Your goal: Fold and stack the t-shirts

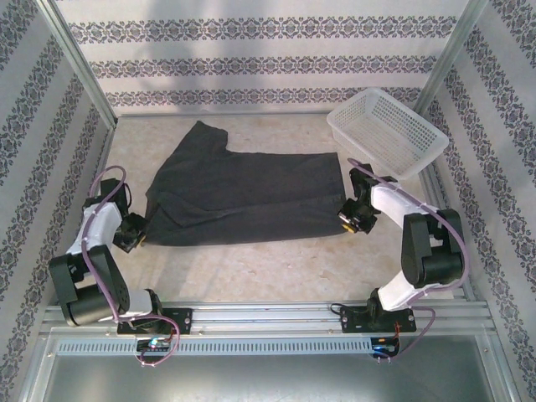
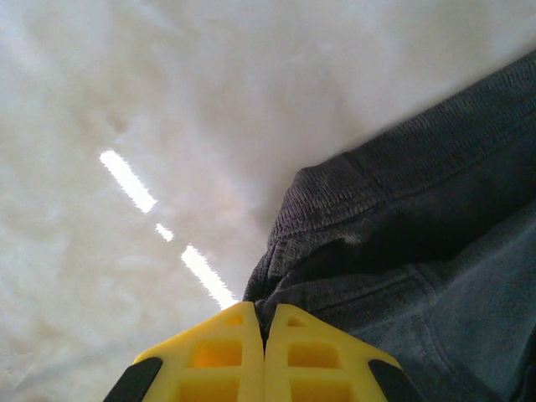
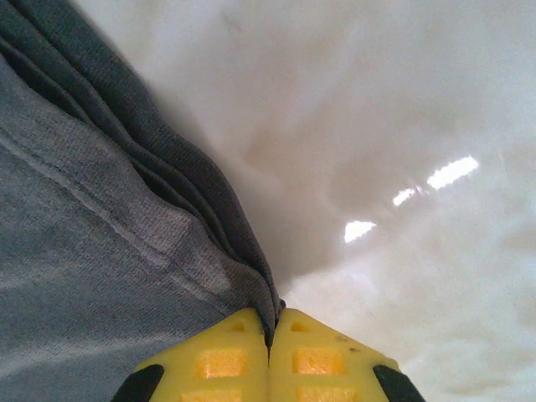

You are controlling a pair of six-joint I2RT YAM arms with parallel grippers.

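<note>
Right in the middle of the pale, glossy table [image 1: 276, 268] a dark charcoal-grey short-sleeved cloth t-shirt [image 1: 243, 197] is lying spread out and mostly flat. One part of it is poking away towards eleven o'clock, and its near edge is running roughly from eight o'clock to four o'clock.

The left gripper [image 1: 138, 234] is sitting low at the t-shirt's eight o'clock corner. From its wrist camera, the left gripper [image 2: 266, 322] is showing its yellow fingers [image 2: 218, 356] pressed tightly together. A bunched, ribbed fold of the t-shirt [image 2: 419, 251] is meeting the tips at twelve o'clock and spreading off to three o'clock, so it is pinching the cloth there, with bare table [image 2: 167, 100] stretching away to ten o'clock.

Over on the other side, the right gripper [image 1: 346, 222] is down at the t-shirt's four o'clock corner. In its own view, the right gripper [image 3: 270, 331] is likewise clamped, yellow fingers [image 3: 322, 360] squeezed together. Several stacked layers of the t-shirt [image 3: 100, 226] are running into the seam between the tips and fanning out towards ten o'clock, with shiny table [image 3: 377, 109] lying at one o'clock.

A white plastic mesh basket [image 1: 387, 130] is standing at two o'clock from the t-shirt, near the far right corner of the table, just apart from the cloth.
</note>
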